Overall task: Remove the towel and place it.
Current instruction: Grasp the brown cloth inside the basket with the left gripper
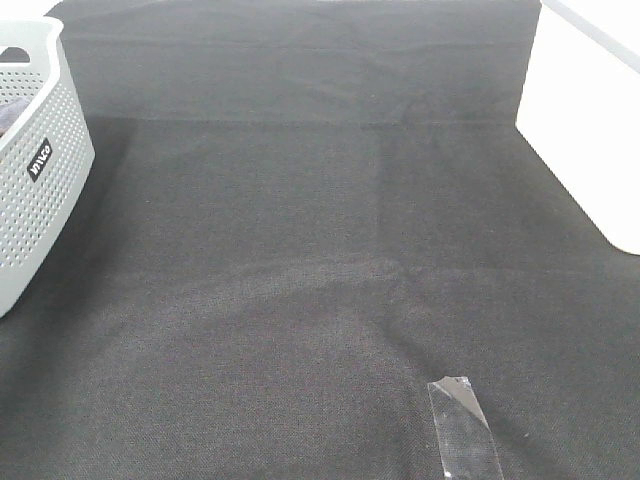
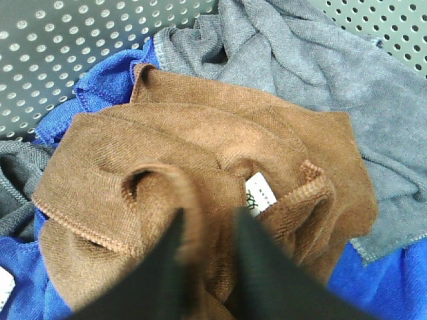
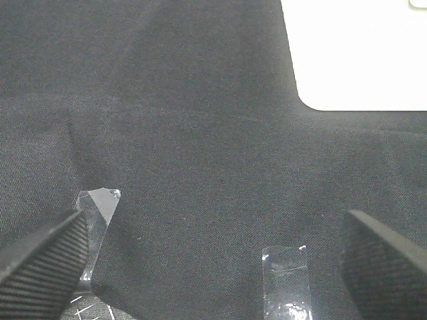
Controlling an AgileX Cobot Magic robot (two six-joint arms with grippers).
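The reddish-brown towel [image 2: 200,133] lies crumpled in the basket [image 2: 53,53], on top of other cloths, its small white tag [image 2: 260,193] facing up. My left gripper [image 2: 208,227] is closing on a raised fold of the towel, with a small gap still left between its dark fingers [image 2: 163,273]. In the exterior high view the towel and both grippers are out of sight. My right gripper [image 3: 212,230] hovers open over the black table cloth [image 3: 200,133] with nothing between its fingers.
A white perforated basket [image 1: 40,200] stands at the table's left edge. Blue cloth [image 2: 387,280] and grey cloth [image 2: 320,73] lie around the towel inside it. A white surface [image 1: 590,130] borders the black cloth at the right. Clear tape [image 1: 462,425] sticks to the cloth near the front.
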